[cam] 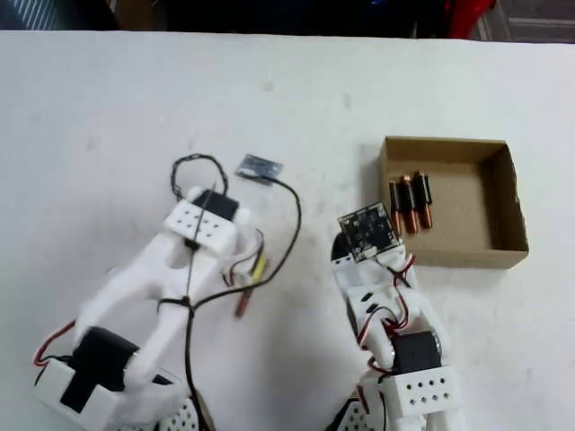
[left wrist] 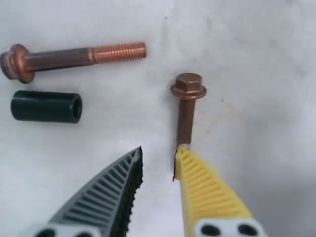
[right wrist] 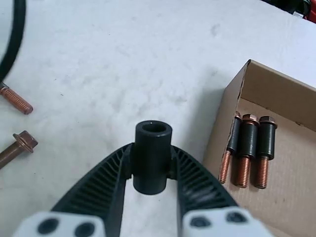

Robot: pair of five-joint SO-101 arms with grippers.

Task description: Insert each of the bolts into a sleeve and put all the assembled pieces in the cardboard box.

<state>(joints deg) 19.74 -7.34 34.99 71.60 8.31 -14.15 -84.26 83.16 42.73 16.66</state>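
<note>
Two copper bolts lie on the white table: one bolt (left wrist: pixel 74 57) lengthwise above a loose black sleeve (left wrist: pixel 45 106), the other bolt (left wrist: pixel 186 111) pointing at my left gripper (left wrist: pixel 158 155). That gripper is open, and its yellow fingertip (left wrist: pixel 183 158) touches the end of the second bolt's shank. My right gripper (right wrist: pixel 150 165) is shut on a second black sleeve (right wrist: pixel 153 155), held upright with its bore facing up, just left of the cardboard box (right wrist: pixel 276 84). Three assembled pieces (cam: pixel 410 203) lie side by side in the box (cam: pixel 445 144).
A black cable (cam: pixel 287 224) loops from the left arm to the camera board on its own wrist. The two bolts (right wrist: pixel 17 123) lie between the arms. The far edge of the table is bare white surface.
</note>
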